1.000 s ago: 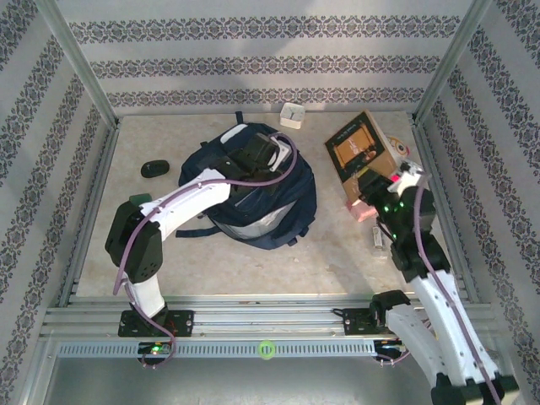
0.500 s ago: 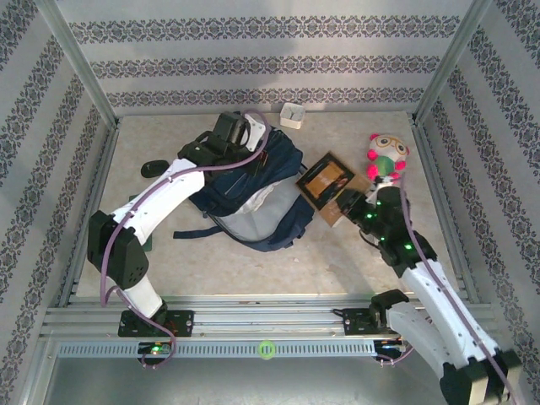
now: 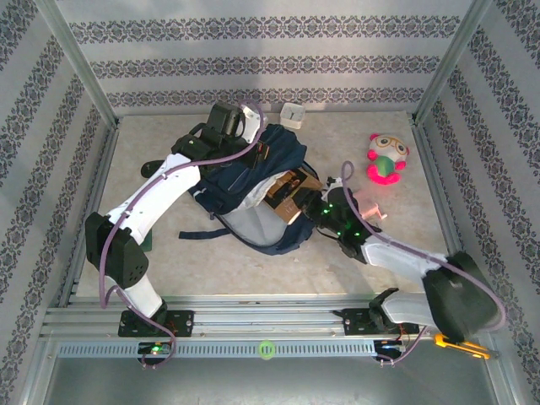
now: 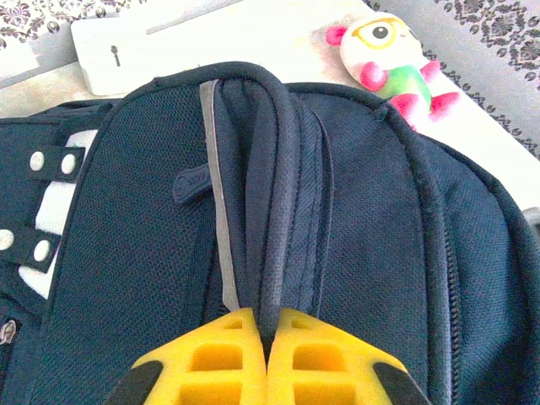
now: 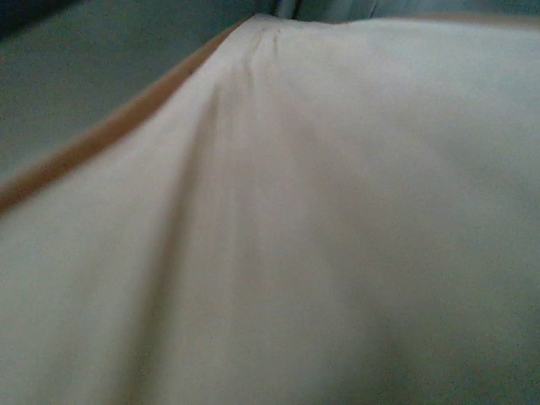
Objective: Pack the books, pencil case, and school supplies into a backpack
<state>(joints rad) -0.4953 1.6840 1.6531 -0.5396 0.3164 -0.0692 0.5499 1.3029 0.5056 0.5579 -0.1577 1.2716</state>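
Observation:
The navy backpack (image 3: 245, 221) lies mid-table with its mouth facing right. My left gripper (image 3: 253, 150) is shut on a fabric fold at the top of the backpack (image 4: 354, 211); the yellow fingertips (image 4: 236, 325) pinch the fold from both sides. The brown book (image 3: 289, 189) sticks partway into the mouth, and my right gripper (image 3: 314, 207) is shut on its right end. A pale blurred face of the book (image 5: 321, 219) with a brown edge sits close to the right wrist camera, hiding the fingers. The pale-pink pencil case (image 3: 371, 206) lies just behind the right arm.
A pink-and-green plush toy (image 3: 385, 159) (image 4: 388, 51) sits at the back right. A small white box (image 3: 293, 112) stands by the back wall. A black oval object (image 3: 151, 169) lies left of the backpack. A dark green edge (image 3: 147, 242) peeks out beside the left arm.
My right arm has swung left with the brown book, from the right side into the backpack's mouth. The left gripper has drawn the backpack's top toward the back wall. The pencil case is uncovered.

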